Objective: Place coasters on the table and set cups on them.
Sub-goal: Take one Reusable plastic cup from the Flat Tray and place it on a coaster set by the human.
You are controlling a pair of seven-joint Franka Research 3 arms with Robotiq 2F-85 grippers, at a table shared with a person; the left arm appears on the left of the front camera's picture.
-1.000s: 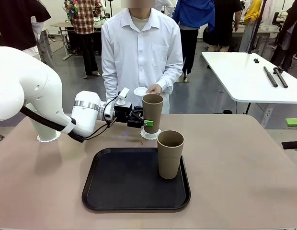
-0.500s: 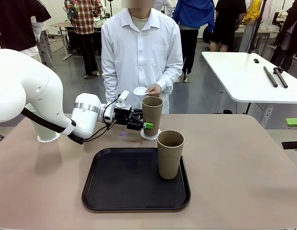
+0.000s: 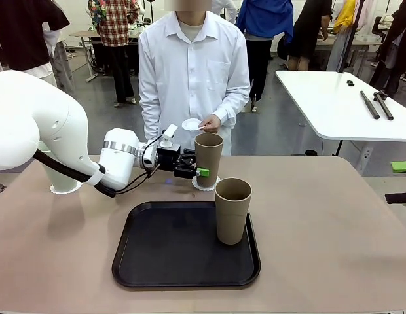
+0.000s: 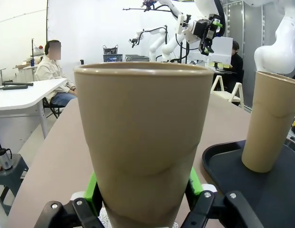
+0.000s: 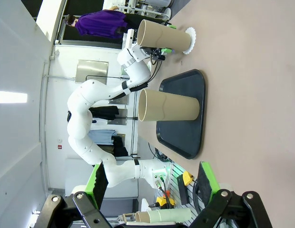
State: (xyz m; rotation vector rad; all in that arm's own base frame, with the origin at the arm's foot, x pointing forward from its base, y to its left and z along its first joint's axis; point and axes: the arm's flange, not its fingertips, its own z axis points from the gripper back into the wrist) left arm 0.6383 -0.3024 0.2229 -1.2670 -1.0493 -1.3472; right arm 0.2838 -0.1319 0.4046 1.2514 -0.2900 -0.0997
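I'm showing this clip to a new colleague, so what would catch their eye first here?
The robot's left hand is clamped on a tan cup standing on a lacy white coaster at the far middle of the table. Just in front, a second tan cup stands on the black tray, while the person behind holds up another coaster.

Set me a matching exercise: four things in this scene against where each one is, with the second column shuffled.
1 green cup
2 near brown cup
3 far brown cup
4 spare coaster

A on the black tray
B in the person's hand
C clamped in the left gripper
D on the left coaster

Pairs: 1-D, 2-A, 3-C, 4-B
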